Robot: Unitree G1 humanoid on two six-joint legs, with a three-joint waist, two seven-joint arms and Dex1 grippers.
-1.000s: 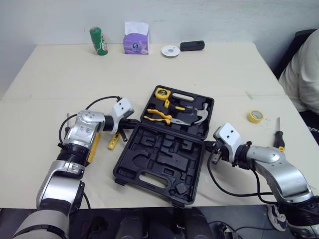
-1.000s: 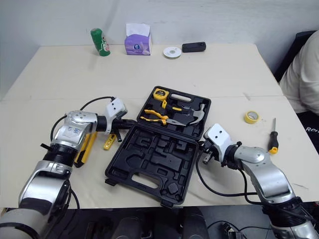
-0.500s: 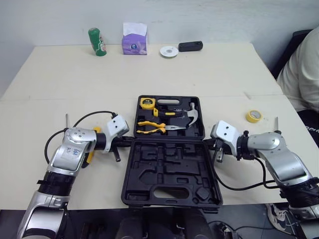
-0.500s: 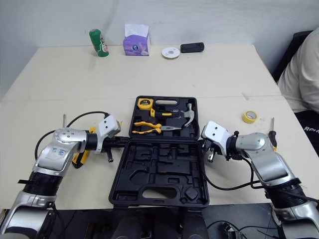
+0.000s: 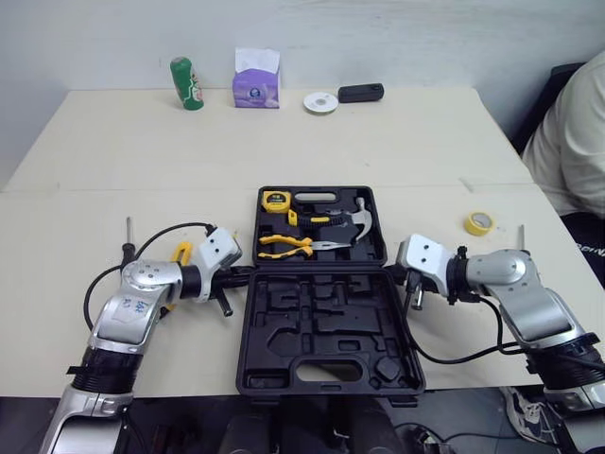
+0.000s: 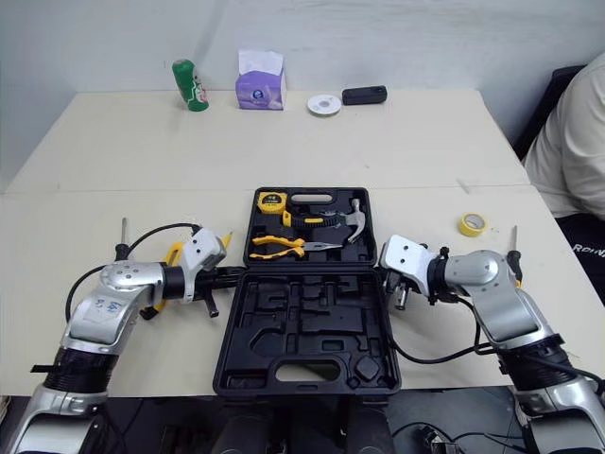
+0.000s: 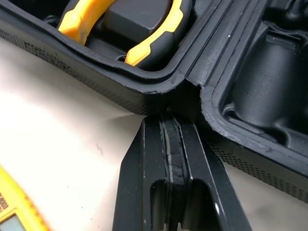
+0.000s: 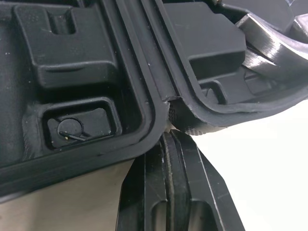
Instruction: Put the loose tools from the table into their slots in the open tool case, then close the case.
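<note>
Tool case (image 5: 326, 326) has swung square; my left gripper (image 5: 244, 272) and right gripper (image 5: 403, 275), both closed empty, touch its hinge ends.

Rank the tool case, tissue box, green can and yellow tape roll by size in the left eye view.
1. tool case
2. tissue box
3. green can, slightly smaller
4. yellow tape roll, though nearer the camera
</note>
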